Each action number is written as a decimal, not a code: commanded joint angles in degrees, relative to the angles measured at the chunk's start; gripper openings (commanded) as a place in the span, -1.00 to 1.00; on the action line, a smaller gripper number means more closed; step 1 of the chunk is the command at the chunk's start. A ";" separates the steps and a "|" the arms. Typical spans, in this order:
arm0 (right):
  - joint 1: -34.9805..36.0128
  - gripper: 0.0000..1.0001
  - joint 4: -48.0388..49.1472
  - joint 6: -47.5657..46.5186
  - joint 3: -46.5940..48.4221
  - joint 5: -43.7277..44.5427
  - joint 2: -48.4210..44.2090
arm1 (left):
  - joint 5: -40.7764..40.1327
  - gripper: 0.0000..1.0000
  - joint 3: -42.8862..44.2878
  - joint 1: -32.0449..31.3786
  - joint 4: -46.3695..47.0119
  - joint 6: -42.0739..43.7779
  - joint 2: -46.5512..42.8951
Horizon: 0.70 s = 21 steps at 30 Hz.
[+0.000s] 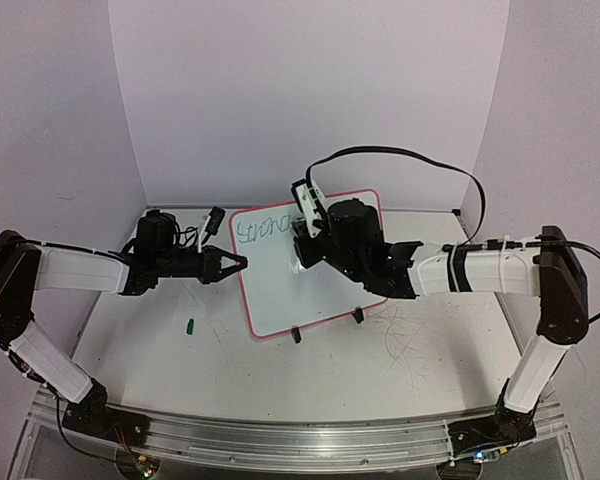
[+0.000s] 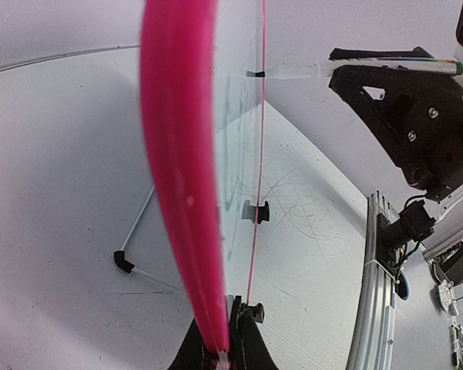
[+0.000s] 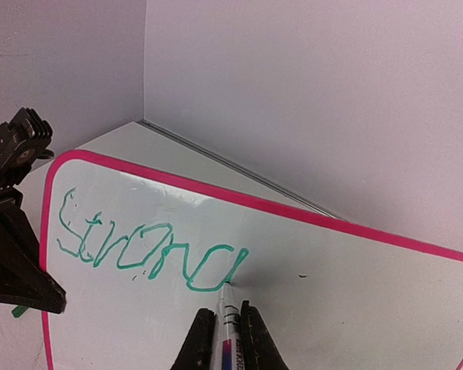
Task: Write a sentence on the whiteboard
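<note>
Top external: right pincer (image 1: 306, 241) blocks the end of the sentence (image 1: 265, 228).

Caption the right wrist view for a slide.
The right gripper holds a marker to the whiteboard, green sentence begun.

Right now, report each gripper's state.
Left gripper: shut on the whiteboard edge.
Right gripper: shut on the marker.

whiteboard (image 3: 355, 308): glossy, smooth | rim (image 2: 177, 154): probably plastic | tabletop (image 1: 400, 350): scuffed, matt
</note>
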 commanded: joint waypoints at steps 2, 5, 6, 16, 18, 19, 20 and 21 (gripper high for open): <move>0.19 -1.00 -2.31 1.62 -1.72 0.17 -2.17 | -6.91 -1.00 1.86 0.44 -0.57 5.54 0.07; 0.35 -1.00 -2.75 2.13 -2.58 -0.01 -2.46 | -6.92 -1.00 1.78 0.47 -0.58 5.55 0.05; 0.46 -1.00 -2.89 2.33 -2.81 -0.16 -2.50 | -6.92 -1.00 1.75 0.47 -0.57 5.54 0.01; 1.61 -1.00 -3.30 3.57 -1.92 -1.94 -1.14 | -6.88 -1.00 1.78 0.47 -0.62 5.54 -0.10; 1.70 -1.00 -2.74 3.44 -0.71 -2.41 -0.45 | -6.96 -1.00 1.75 0.42 -0.66 5.59 -0.09; 1.67 -1.00 -2.23 3.33 0.18 -2.66 -0.12 | -6.93 -1.00 1.77 0.46 -0.65 5.62 0.01; 1.68 -1.00 -1.89 3.23 0.77 -2.73 0.23 | -6.96 -1.00 1.77 0.47 -0.61 5.63 0.13; 1.71 -1.00 -1.49 3.12 1.72 -2.93 0.38 | -6.96 -1.00 1.80 0.47 -0.63 5.65 0.27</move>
